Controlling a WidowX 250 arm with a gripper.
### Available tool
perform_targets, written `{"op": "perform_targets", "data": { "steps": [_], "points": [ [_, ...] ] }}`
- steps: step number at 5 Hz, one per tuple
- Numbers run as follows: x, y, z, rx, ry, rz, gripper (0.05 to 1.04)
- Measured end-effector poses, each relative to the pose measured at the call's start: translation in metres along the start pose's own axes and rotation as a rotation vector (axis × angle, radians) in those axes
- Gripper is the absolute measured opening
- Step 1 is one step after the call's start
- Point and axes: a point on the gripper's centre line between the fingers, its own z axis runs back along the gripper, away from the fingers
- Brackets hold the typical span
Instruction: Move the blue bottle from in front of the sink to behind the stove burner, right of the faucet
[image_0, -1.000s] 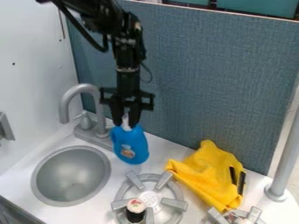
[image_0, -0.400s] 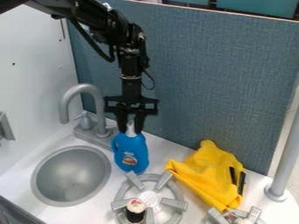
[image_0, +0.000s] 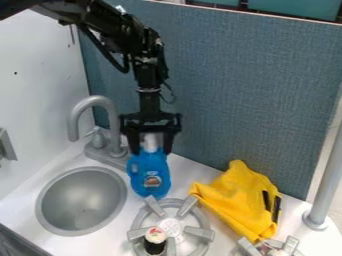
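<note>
My claw (image_0: 151, 150) gapes wide about the neck (image_0: 151, 142) of the blue bottle (image_0: 149, 167) beside the sink (image_0: 80, 200), needing even clearance (a nudge might tip it).

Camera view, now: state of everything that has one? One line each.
Gripper: open, fingers spread either side of the bottle's white top
Blue bottle: upright
Yellow cloth: crumpled
Faucet: no water visible
Black-and-white container: upright on the burner
</note>
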Motion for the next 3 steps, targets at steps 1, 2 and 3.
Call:
{"op": "perform_targets", "data": {
  "steps": [1, 2, 3],
  "points": [
    [-0.001, 0.0, 0.001, 0.001, 0.0, -0.004, 1.007],
    [-0.023, 0.002, 0.023, 0.037, -0.08, -0.042, 1.003],
    [-0.062, -0.033, 0.017, 0.113, -0.113, -0.219, 1.001]
  ]
}}
